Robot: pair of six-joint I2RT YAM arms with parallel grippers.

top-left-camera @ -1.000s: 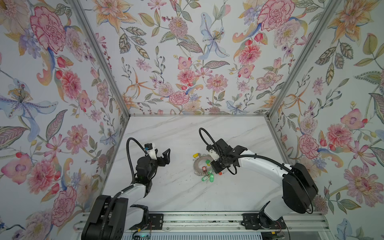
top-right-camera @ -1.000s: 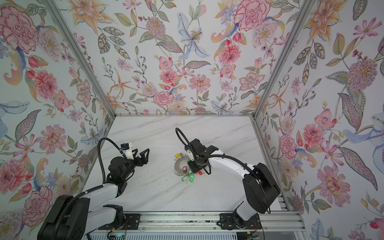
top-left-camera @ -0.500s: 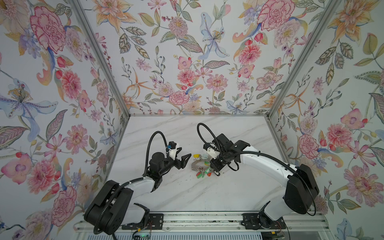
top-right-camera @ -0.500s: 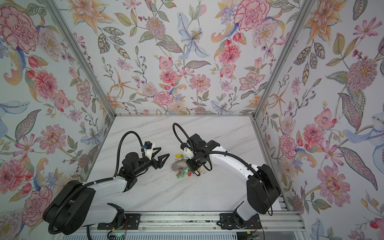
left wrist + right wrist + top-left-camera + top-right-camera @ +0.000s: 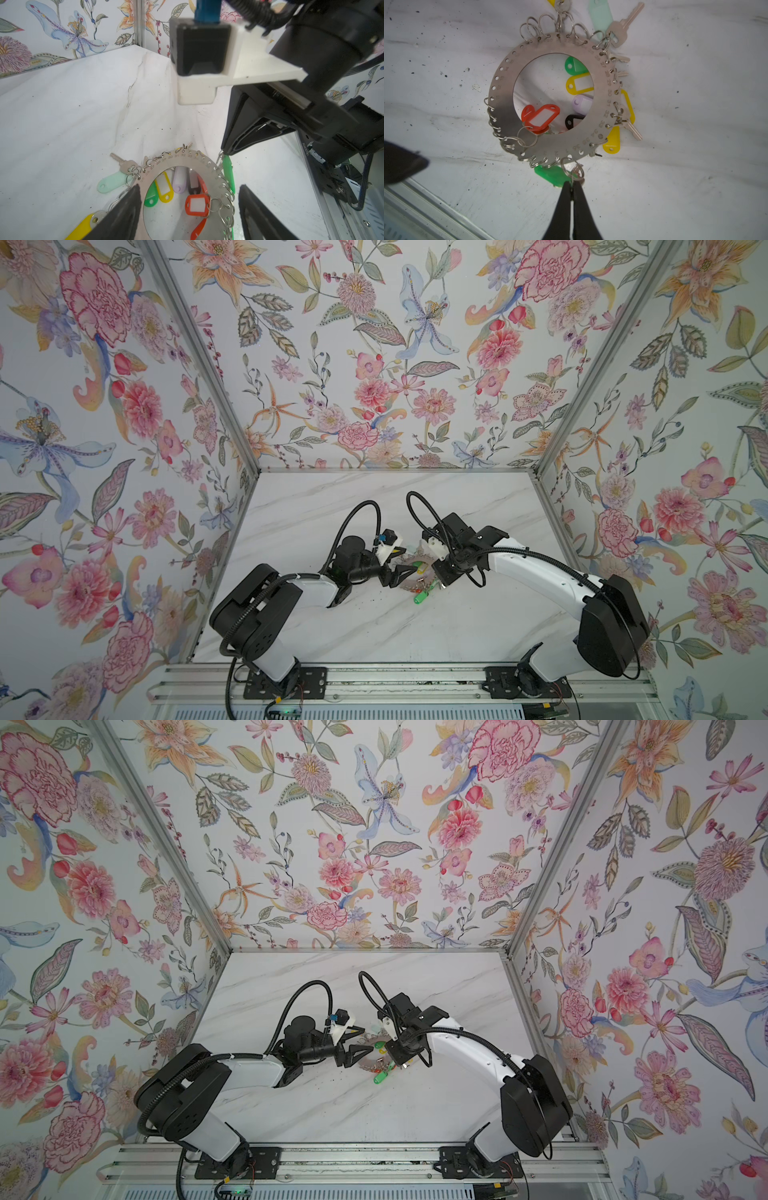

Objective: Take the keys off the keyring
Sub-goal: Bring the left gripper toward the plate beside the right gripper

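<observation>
The left claw point(image 5: 189, 188) has swung in over the keyring point(image 5: 500, 93) lying mid-bench point(image 5: 695, 166), jaws spread astride its rim, likely to pin it. The right claw point(image 5: 572, 185) stays pressed together, pinching the ring point(image 5: 564, 166) of a key point(image 5: 579, 171) beside a green tag point(image 5: 550, 174).

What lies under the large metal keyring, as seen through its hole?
Under the keyring, green tag, yellow tag, lilac tag and black tag show through the hole. Each runs beneath the metal, so their far ends are covered.

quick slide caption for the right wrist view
Right gripper shut on a green-tagged key at the rim of the keyring, over the marble table.
</observation>
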